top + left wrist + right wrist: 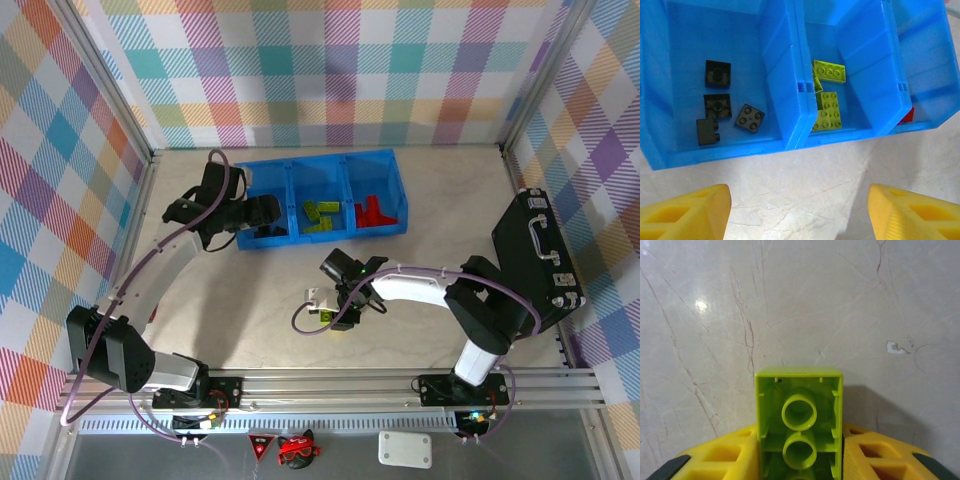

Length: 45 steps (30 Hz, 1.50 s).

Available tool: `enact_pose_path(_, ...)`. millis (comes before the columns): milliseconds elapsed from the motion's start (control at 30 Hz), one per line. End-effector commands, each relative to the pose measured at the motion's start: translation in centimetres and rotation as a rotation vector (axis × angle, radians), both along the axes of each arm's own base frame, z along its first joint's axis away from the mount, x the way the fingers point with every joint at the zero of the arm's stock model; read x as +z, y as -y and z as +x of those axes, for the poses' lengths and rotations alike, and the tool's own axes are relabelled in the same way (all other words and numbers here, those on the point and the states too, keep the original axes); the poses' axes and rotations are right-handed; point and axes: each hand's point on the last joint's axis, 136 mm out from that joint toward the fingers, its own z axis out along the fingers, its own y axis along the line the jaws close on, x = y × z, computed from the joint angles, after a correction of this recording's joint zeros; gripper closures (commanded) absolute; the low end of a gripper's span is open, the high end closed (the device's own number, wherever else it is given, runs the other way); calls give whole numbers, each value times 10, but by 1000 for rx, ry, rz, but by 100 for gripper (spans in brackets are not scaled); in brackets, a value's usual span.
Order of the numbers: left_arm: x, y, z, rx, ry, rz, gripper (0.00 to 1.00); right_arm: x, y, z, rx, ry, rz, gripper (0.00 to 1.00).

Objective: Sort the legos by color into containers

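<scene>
**brickfan:** what's the surface like, and is there any room in there?

**yam_guy:** The table (pixel 260 290) is pale and stone-look, with thin dark veins and a small chip in the right wrist view. Plaid walls (pixel 330 70) box it in on the left, back and right. A metal rail (pixel 330 385) runs along the near edge, where both arm bases sit.

**brickfan:** and the bricks?

**yam_guy:** The blue bin (pixel 320 165) sits toward the back, a bit left of centre, just short of the back wall. Four black bricks (pixel 717 105) are in its left compartment, lime bricks (pixel 827 110) in the middle and red bricks (pixel 375 212) in the right. One lime green brick (pixel 799 410) is pinched in the right gripper (pixel 800 440), underside tubes facing the camera and both yellow fingers pressed on its sides. It's over bare table in front of the bin.

**brickfan:** left arm?

**yam_guy:** The left gripper (pixel 799 200) hangs at the bin's near wall by the left compartment, jaws spread wide with nothing between them.

**brickfan:** clearance?

**yam_guy:** There's open table in front of the bin. A black case (pixel 535 255) lies against the right wall, well apart from the bin.
</scene>
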Motion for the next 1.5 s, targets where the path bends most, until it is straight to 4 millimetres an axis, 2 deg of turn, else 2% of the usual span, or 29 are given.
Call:
enact_pose_path(0, 2, -21, -9, 39, 7, 41, 28, 20, -9, -1, -9, -28, 73, 64)
enact_pose_path(167, -10, -49, -22, 118, -18, 66, 28, 51, -22, 39, -130, 0, 149, 65)
enact_pose_path(300, -21, -77, -36, 195, -36, 86, 27, 71, -32, 86, -242, 41, 181, 65)
enact_pose_path(500, -40, -111, -57, 304, -63, 108, 25, 92, -43, 160, -395, 91, 213, 65)
enact_pose_path(567, -47, -118, -62, 336, -72, 112, 24, 97, -43, 188, -456, 114, 212, 65)
enact_pose_path(667, -59, -129, -67, 382, -89, 120, 22, 94, -38, 225, -534, 161, 175, 64)
enact_pose_path(800, -71, -143, -68, 436, -90, 146, 15, 87, -34, 260, -590, 200, 149, 61)
enact_pose_path(867, -76, -151, -67, 458, -86, 174, 12, 83, -32, 270, -603, 214, 136, 57)
enact_pose_path(933, -80, -158, -64, 479, -78, 210, 9, 85, -32, 277, -609, 237, 129, 48)
enact_pose_path(1000, -83, -165, -60, 501, -72, 240, 6, 93, -29, 280, -620, 263, 133, 40)
enact_pose_path(1067, -87, -169, -55, 513, -71, 264, 0, 106, -26, 279, -634, 279, 153, 36)
enact_pose_path(1167, -90, -179, -50, 538, -64, 317, 0, 126, -14, 271, -669, 304, 180, 30)
enact_pose_path(1233, -92, -186, -47, 555, -53, 362, 0, 136, 2, 265, -714, 327, 188, 26)
enact_pose_path(1333, -97, -194, -40, 567, -33, 414, 0, 144, 38, 252, -816, 355, 195, 17)
enact_pose_path(1400, -101, -199, -33, 580, -13, 444, 0, 145, 72, 245, -918, 384, 190, 11)
enact_pose_path(1467, -105, -203, -25, 588, 4, 472, 0, 142, 107, 237, -1019, 410, 186, 0)
